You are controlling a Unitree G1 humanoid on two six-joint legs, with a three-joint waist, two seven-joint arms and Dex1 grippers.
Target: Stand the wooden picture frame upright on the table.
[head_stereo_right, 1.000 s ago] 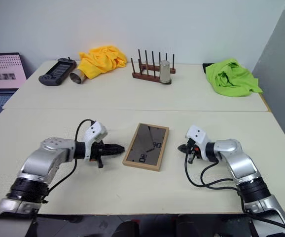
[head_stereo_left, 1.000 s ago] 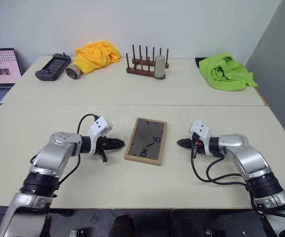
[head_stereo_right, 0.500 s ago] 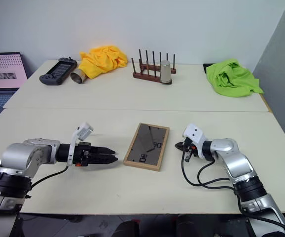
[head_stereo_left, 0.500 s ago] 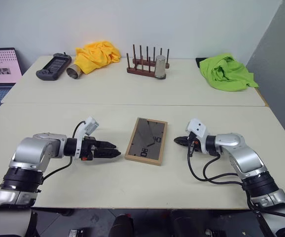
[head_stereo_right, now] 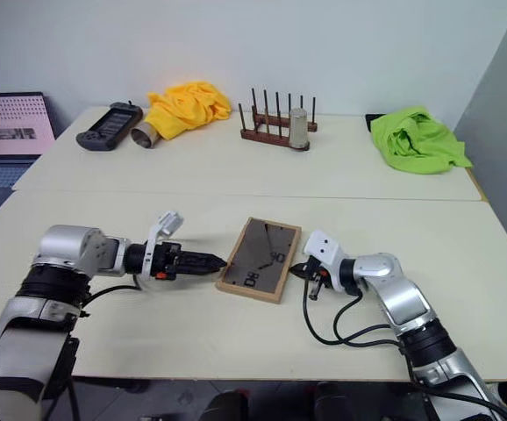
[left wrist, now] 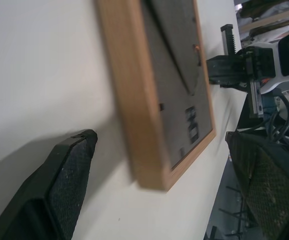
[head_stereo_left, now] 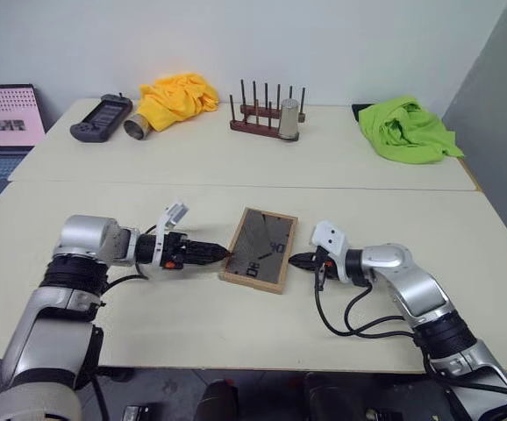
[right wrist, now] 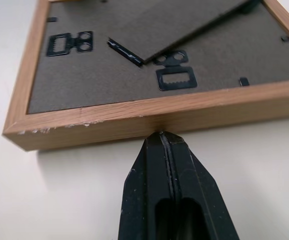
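The wooden picture frame (head_stereo_left: 259,248) lies flat on the near section of the table (head_stereo_left: 148,175). Its dark back panel faces up, and the fold-out stand (right wrist: 184,25) is lifted a little. My left gripper (head_stereo_left: 221,254) is at the frame's left edge, pointing right. In the left wrist view its fingers (left wrist: 64,185) stand wide open, with the frame's light-wood edge (left wrist: 129,100) just ahead between them. My right gripper (head_stereo_left: 295,260) is shut, and its joined tips (right wrist: 162,137) touch the frame's right edge (right wrist: 149,117).
The far table section holds a dark peg rack (head_stereo_left: 265,118) with a metal cup (head_stereo_left: 289,120) and a yellow cloth (head_stereo_left: 176,95). It also holds a tipped metal cup (head_stereo_left: 135,128), a handheld console (head_stereo_left: 100,117) and a green cloth (head_stereo_left: 407,132). A laptop (head_stereo_left: 3,118) stands off to the left.
My left gripper has rolled, opened wide and come up to the frame's left edge. The right gripper, still shut, has slid left until it meets the frame's right edge.
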